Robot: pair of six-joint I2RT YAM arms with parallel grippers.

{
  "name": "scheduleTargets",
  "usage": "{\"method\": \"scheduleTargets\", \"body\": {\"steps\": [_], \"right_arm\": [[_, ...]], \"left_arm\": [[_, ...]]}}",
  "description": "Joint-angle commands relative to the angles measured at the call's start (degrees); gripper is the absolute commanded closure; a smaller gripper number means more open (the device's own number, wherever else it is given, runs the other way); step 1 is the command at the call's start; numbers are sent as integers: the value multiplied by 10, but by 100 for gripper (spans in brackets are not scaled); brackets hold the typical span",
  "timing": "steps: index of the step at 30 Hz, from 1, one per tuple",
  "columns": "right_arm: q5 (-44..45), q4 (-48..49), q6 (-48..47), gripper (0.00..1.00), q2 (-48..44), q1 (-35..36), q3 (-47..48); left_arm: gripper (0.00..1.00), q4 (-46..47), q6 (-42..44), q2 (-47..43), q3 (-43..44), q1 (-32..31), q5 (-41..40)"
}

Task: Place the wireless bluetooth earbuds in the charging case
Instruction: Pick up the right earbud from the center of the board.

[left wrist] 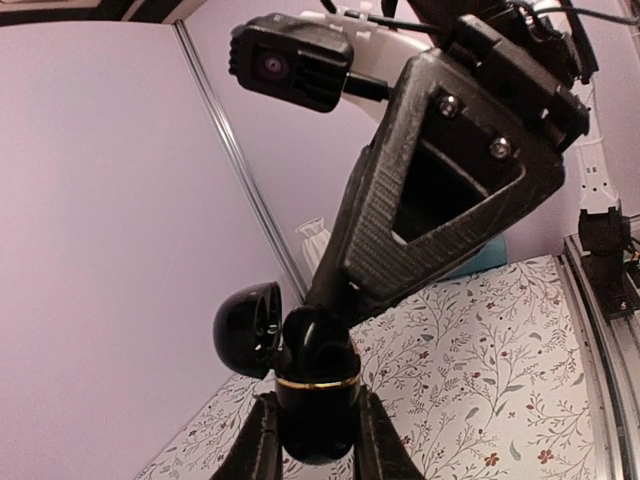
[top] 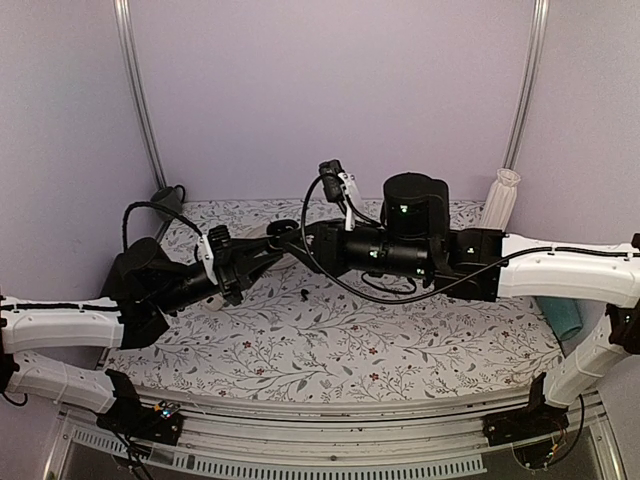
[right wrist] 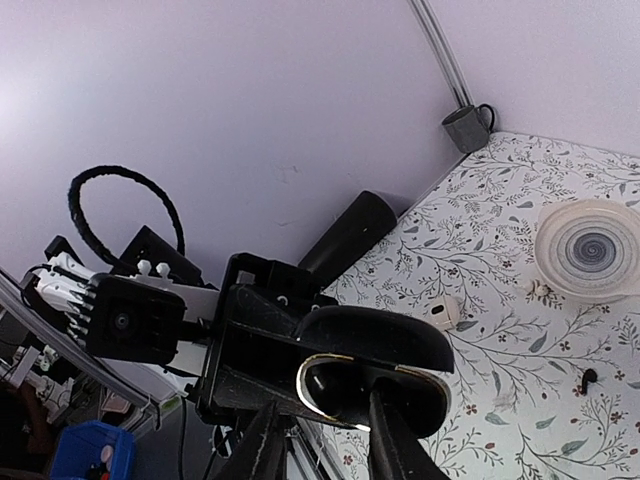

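Since L gripper (left wrist: 316, 440) clamps the open charging case (left wrist: 315, 392) aloft, we'd ease R gripper (right wrist: 325, 405), grip state unclear, straight into its well; one earbud (right wrist: 588, 378) lies on the tablecloth (right wrist: 520, 200).

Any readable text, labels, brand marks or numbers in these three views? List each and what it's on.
None can be read in any view.
No marking shows on the charging case, which is glossy black with a gold ring.
There is only a floral print on the table cover, no words.
The bits around the blue container are too small and blurred to read.
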Motion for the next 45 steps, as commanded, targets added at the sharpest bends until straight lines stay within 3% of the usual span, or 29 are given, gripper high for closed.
{"method": "scheduleTargets", "body": {"steps": [1,10,28,39,45], "right_arm": [[-30,-14,45,71,11,-18,20],[-60,-20,76,73,26,-26,35],[-58,-87,107,95,60,-32,78],[-50,-111,107,95,74,-33,94],[-38,-112,96,82,57,-37,84]], "left_arm": [[100,-12,-10,5,19,-11,-15],[100,-33,-15,14,28,-15,-31],[100,-44,-4,23,34,-16,-64],[100,-44,14,25,36,-17,-75],[100,-45,4,26,32,-17,-61]]}}
